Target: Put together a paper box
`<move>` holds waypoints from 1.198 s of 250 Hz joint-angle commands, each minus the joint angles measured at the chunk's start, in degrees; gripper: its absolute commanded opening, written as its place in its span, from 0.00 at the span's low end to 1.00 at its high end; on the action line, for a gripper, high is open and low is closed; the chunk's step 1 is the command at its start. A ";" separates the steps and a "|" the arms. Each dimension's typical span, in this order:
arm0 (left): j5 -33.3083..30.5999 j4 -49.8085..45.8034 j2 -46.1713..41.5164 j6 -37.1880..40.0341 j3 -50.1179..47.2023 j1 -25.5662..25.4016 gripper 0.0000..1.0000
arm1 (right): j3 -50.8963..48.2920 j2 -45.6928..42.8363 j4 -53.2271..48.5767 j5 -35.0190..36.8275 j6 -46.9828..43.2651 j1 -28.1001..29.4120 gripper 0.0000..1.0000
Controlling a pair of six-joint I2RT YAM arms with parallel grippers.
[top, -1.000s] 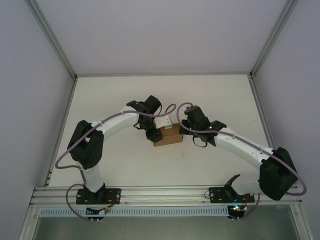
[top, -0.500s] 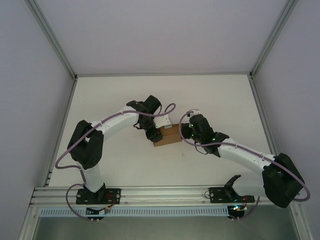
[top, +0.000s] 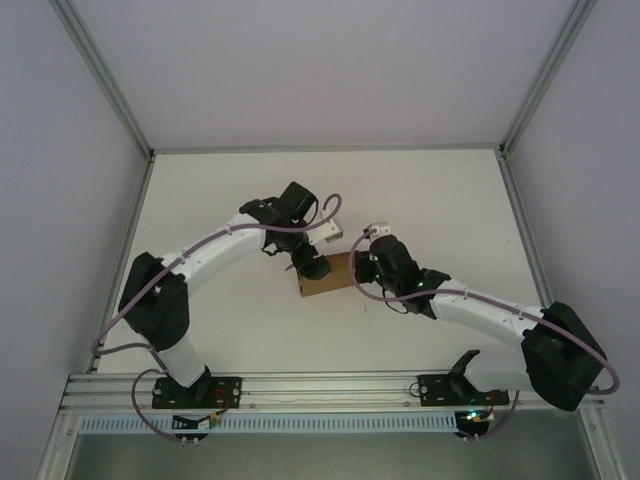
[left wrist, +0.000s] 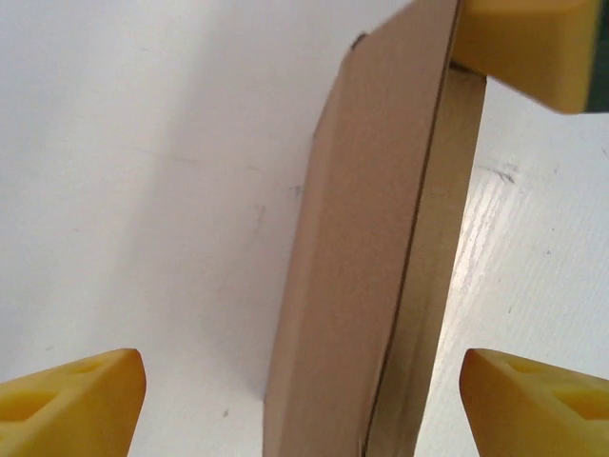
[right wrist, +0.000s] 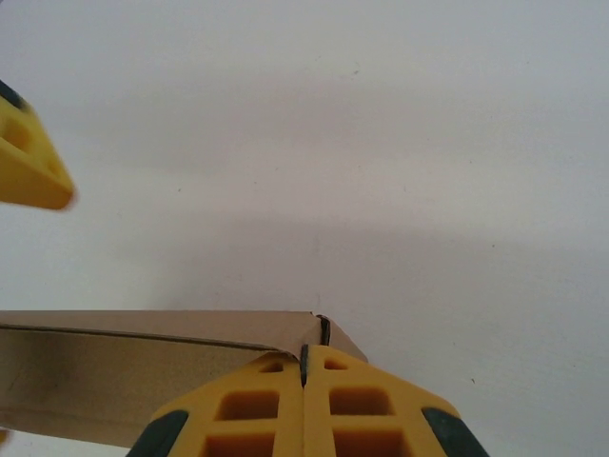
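The paper box is held above the middle of the white table, between the two wrists. It is plain brown cardboard with a bare surface.

From above, the left gripper sits at the box's left end and the right gripper at its right end, the two arms arching in from either side. This view gives the layout, but the wrists cover the jaws, so it does not settle how they stand.

The left wrist view does. The left gripper's yellow jaws are spread wide, one at each lower corner, and neither touches the cardboard. The box rises between them as a broad panel with a narrower one folded back along its right edge, its foot clear of the table. At the upper right, a yellow jaw of the right gripper presses against the box's top edge.

The right wrist view shows that grip from the other side. The right gripper has its jaws pressed together at the bottom of the picture, pinching the box at its corner. The box runs off to the left as a long brown strip. One yellow jaw of the left gripper shows blurred at the left edge, apart from the box.
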 commanded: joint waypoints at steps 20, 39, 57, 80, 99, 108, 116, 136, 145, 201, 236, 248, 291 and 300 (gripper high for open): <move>-11.37 1.51 -9.97 -13.54 -5.29 0.16 0.86 | 1.27 2.46 -12.23 2.06 3.31 1.06 0.00; -14.32 1.41 -14.30 -19.41 -8.49 0.19 0.78 | 2.07 2.71 -13.70 2.70 4.30 1.16 0.00; -14.23 1.43 -17.65 -22.53 -11.88 0.10 0.68 | 2.72 2.72 -14.85 2.92 4.77 1.37 0.00; -12.62 1.87 -19.70 -23.63 -14.39 0.01 0.56 | 3.35 2.75 -15.33 2.36 5.00 1.75 0.00; -11.26 1.98 -19.26 -23.61 -14.59 -0.01 0.48 | 3.78 3.16 -15.20 2.33 4.85 2.10 0.00; -10.56 1.86 -18.56 -23.63 -14.15 -0.06 0.41 | 4.02 3.30 -15.29 2.43 4.78 2.33 0.00; -9.97 1.78 -18.05 -23.50 -14.00 -0.08 0.40 | 4.35 3.48 -15.56 2.87 5.06 2.40 0.00; -9.61 2.13 -17.11 -23.02 -13.99 -0.25 0.37 | 5.06 3.93 -16.11 3.34 5.36 2.85 0.00; -9.42 2.32 -16.85 -22.88 -14.08 -0.39 0.36 | 5.27 4.15 -16.37 3.70 5.69 3.06 0.00; -9.08 2.36 -16.51 -23.02 -14.60 -0.59 0.34 | 6.49 5.26 -17.90 4.23 6.24 3.37 0.00; -11.52 1.10 -14.70 -23.16 -13.59 -0.59 0.31 | 6.78 5.18 -17.95 3.90 6.14 3.52 0.00; -11.28 0.99 -14.36 -22.96 -13.56 -0.60 0.31 | 6.78 5.16 -18.09 3.68 6.23 3.52 0.00; -10.86 2.05 -14.73 -23.67 -13.75 -0.72 0.10 | 6.86 4.97 -18.66 3.68 6.60 3.55 0.00; -11.13 2.28 -14.86 -24.45 -13.76 -0.68 0.09 | 6.87 4.95 -18.85 3.91 6.70 3.66 0.00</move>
